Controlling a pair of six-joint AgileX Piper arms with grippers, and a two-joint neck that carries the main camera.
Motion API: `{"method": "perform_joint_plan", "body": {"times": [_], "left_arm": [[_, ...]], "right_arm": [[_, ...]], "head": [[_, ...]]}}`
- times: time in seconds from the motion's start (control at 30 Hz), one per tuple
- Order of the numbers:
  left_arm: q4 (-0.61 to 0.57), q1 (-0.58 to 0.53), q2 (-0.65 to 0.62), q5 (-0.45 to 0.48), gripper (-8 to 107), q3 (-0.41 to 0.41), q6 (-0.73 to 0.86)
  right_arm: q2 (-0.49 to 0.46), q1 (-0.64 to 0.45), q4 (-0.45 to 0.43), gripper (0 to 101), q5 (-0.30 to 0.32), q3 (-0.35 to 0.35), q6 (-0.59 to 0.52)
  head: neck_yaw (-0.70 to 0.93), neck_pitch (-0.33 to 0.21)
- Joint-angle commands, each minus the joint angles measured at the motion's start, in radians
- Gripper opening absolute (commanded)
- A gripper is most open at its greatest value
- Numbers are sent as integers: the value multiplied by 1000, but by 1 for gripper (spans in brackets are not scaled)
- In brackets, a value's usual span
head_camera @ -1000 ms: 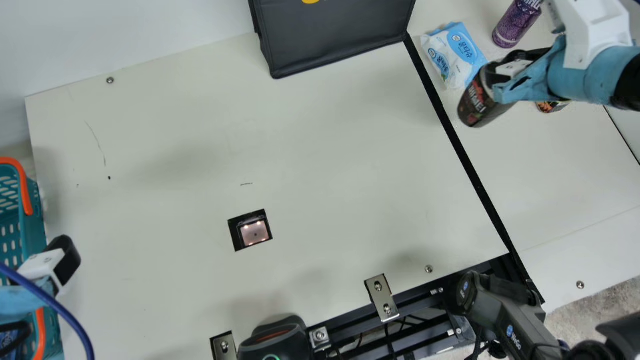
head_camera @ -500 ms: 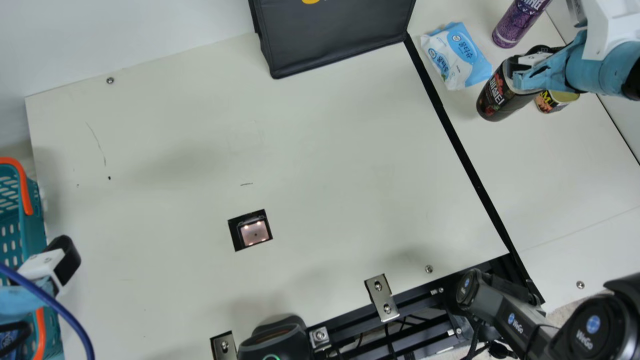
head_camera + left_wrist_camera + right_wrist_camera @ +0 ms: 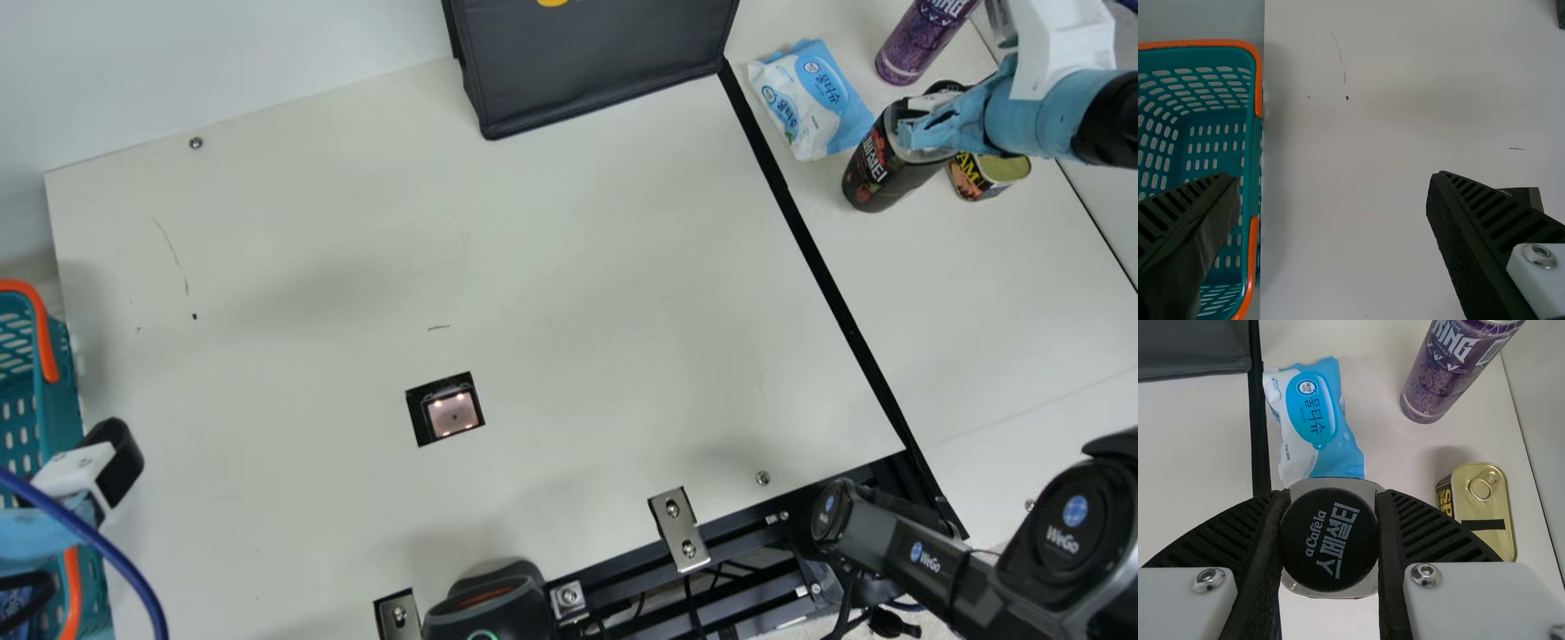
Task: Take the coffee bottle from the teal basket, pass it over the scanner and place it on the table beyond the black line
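My right gripper (image 3: pixel 933 102) is over the table beyond the black line (image 3: pixel 827 284), at the upper right of the main view. It holds the dark coffee bottle (image 3: pixel 876 171) near its top. In the right wrist view the right gripper (image 3: pixel 1329 540) has its fingers pressed against both sides of the bottle's black cap (image 3: pixel 1329 539). My left gripper (image 3: pixel 111 467) is beside the teal basket (image 3: pixel 60 400); in the left wrist view the left gripper (image 3: pixel 1331 193) has its fingers wide apart, one over the basket (image 3: pixel 1251 153). The scanner window (image 3: pixel 453 413) lies in the tabletop.
Beyond the line, a wipes pack (image 3: pixel 813 100), a purple can (image 3: pixel 920 40) and a gold-topped tin (image 3: pixel 989 176) surround the bottle. A dark bag (image 3: pixel 596 62) stands at the back. A black device (image 3: pixel 489 604) is at the front edge.
The right gripper has carried the bottle a little to the right, away from the black line, next to the wipes and tin. My left arm has not moved.
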Motion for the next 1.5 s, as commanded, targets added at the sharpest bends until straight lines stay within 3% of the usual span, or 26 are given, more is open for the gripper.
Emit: {"method": "perform_joint_plan", "body": {"times": [0.0,0.17,0.23,1.13,1.47], "left_arm": [[0,0,0,0,90,0,0],[0,0,0,0,90,0,0],[0,0,0,0,90,0,0],[0,0,0,0,90,0,0],[0,0,0,0,90,0,0]], "right_arm": [[5,3,-3,0,-8,4,0],[18,10,-5,0,-30,18,-3],[21,11,-4,5,-37,22,-6],[-4,28,-33,95,-90,81,3],[-108,105,-172,95,-162,113,44]], "head": [[-2,-29],[-2,-29],[-2,-29],[-2,-29],[-2,-29]]}}
